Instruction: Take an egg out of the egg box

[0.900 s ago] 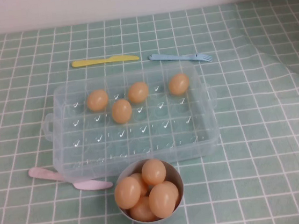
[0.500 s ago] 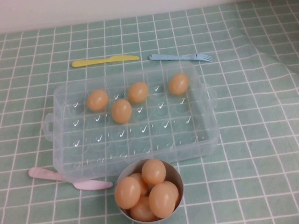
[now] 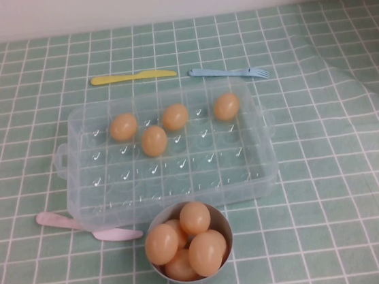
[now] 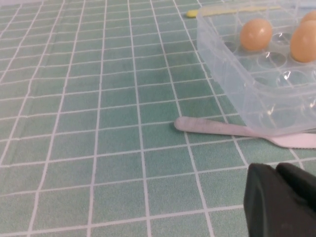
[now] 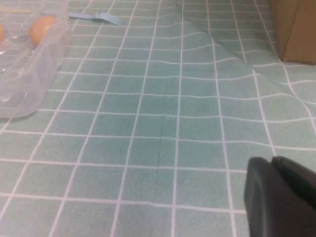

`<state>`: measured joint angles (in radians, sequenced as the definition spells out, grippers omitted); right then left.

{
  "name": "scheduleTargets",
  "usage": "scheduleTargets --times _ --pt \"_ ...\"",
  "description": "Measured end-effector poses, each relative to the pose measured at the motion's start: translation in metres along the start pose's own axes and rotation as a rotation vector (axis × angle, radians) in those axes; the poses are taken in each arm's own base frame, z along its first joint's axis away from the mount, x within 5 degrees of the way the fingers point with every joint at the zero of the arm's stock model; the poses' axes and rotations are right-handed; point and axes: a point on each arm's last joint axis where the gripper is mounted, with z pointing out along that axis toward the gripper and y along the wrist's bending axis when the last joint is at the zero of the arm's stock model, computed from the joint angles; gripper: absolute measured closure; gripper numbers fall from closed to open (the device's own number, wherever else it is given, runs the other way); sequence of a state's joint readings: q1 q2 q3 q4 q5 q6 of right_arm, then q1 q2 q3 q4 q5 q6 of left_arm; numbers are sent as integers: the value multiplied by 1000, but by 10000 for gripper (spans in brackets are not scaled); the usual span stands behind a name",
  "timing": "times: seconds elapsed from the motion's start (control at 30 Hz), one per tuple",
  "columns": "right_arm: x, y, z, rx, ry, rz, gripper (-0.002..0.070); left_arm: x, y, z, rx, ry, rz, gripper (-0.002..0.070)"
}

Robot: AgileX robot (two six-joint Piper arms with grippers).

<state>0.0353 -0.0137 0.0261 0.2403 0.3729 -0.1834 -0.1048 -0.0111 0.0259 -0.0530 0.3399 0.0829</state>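
Note:
The clear plastic egg box [image 3: 176, 202] lies in the middle of the checked cloth. Several orange-tan eggs sit in its far rows; one egg [image 3: 154, 140] sits a row nearer than the others. Neither gripper reaches into the high view. In the left wrist view my left gripper [image 4: 275, 169] hovers shut and empty over the cloth, off the egg box's [image 4: 232, 74] left end, near the pink utensil. In the right wrist view my right gripper [image 5: 271, 159] hangs shut and empty over bare cloth, well to the right of the egg box [image 5: 29, 84].
A grey bowl [image 3: 158, 218] heaped with several eggs stands against the box's near side. A pink utensil [image 3: 86, 227] lies at the box's near left corner. A yellow knife [image 3: 133, 76] and blue fork [image 3: 230, 73] lie behind it. A brown box [image 5: 296, 29] stands far right.

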Motion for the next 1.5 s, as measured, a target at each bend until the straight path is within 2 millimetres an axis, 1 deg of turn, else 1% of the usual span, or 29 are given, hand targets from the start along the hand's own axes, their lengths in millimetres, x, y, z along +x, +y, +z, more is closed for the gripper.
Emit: scheduleTargets --times 0.13,0.33,0.53,0.6,0.67,0.8,0.87,0.9,0.93,0.97,1.03,1.1,1.17,1.23,1.37,1.5 --pt "0 0 0 0 0 0 694 -1 -2 0 17 -16 -53 675" --pt "0 0 0 0 0 0 694 -9 -5 -1 66 -90 -240 675" --pt "0 0 0 0 0 0 694 -18 -7 -2 127 -168 -547 675" --pt "0 0 0 0 0 0 694 -21 -5 -2 123 -204 -588 675" --pt "0 0 0 0 0 0 694 -23 -3 -3 111 -240 -592 675" --pt "0 0 0 0 0 0 694 -27 -3 -4 120 -252 -632 676" --pt "0 0 0 0 0 0 694 -37 -6 -9 153 -239 -626 676" --pt "0 0 0 0 0 0 694 -49 -7 -14 168 -233 -607 676" --pt "0 0 0 0 0 0 694 -57 -9 -16 179 -208 -586 676" --pt "0 0 0 0 0 0 694 -70 -10 -18 185 -178 -552 676" --pt "0 0 0 0 0 0 694 -85 -12 -15 188 -84 -497 676" --pt "0 0 0 0 0 0 694 -97 -13 -13 192 -31 -467 676" --pt "0 0 0 0 0 0 694 -118 -14 -1 182 108 -400 676" --pt "0 0 0 0 0 0 694 -134 -13 15 172 212 -323 676" --pt "0 0 0 0 0 0 694 -153 -13 45 190 376 -179 676" --pt "0 0 0 0 0 0 694 -172 -13 87 237 532 -83 676"
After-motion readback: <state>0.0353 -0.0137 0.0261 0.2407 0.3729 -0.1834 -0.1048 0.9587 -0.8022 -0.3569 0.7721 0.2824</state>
